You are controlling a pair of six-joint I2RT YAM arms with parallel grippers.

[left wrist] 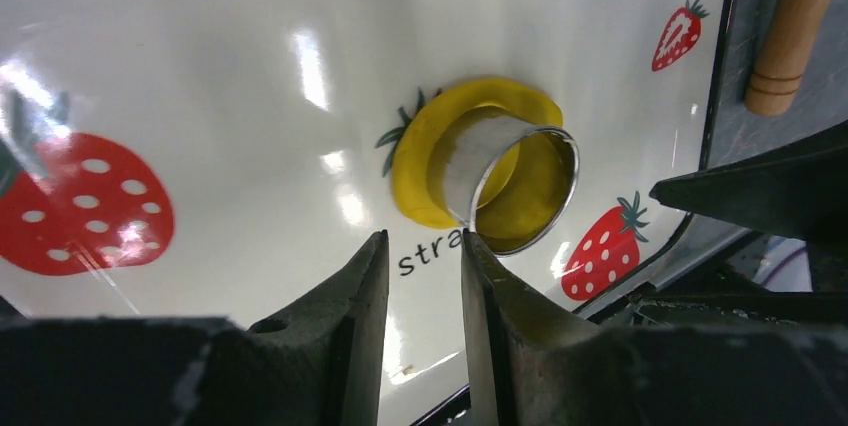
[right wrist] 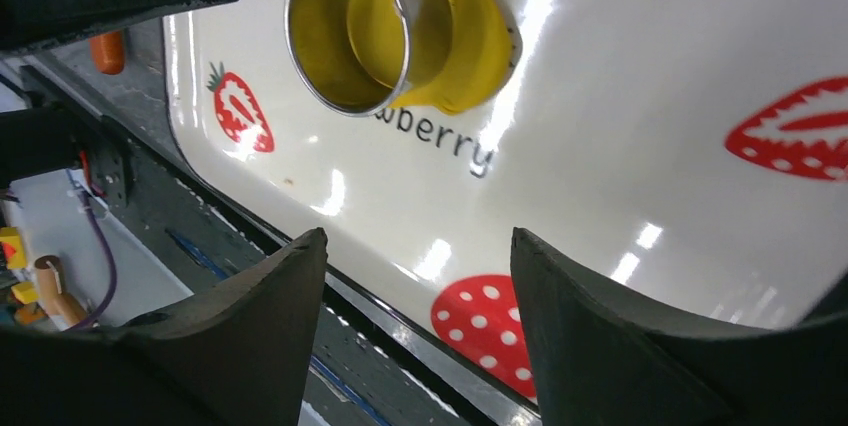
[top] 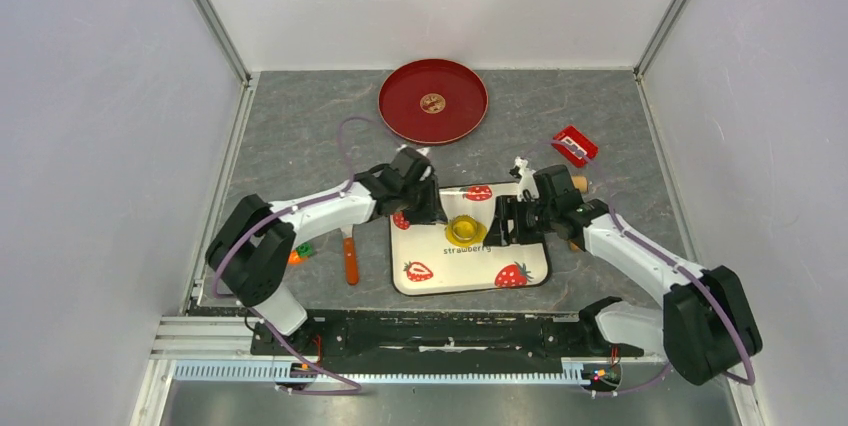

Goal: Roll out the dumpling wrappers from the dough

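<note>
Nearest you, the strawberry-print mat [top: 470, 268] lies just past the arms' base rail, its near edge close to it; an orange-handled knife [top: 350, 258] lies just beside its left edge. On the mat's far half you have a lump of yellow dough [left wrist: 425, 161] with a metal ring [left wrist: 478, 154] standing on it; dough shows inside the ring and spreads out around part of it. Your left gripper [left wrist: 424, 238] sits just left of the ring, jaws narrowly apart with nothing between them; your right gripper [right wrist: 418, 241] sits just right of it, over the mat's right side, jaws wide and empty. A wooden rolling pin [left wrist: 795, 16] lies off the mat's right edge, near the right arm. Beyond that you have bare grey table, with a small red object [top: 574, 145] to the right. Farthest off, near the back wall, the red plate [top: 460, 96] is empty, with a small gold emblem at its centre; side walls close the table left and right.
</note>
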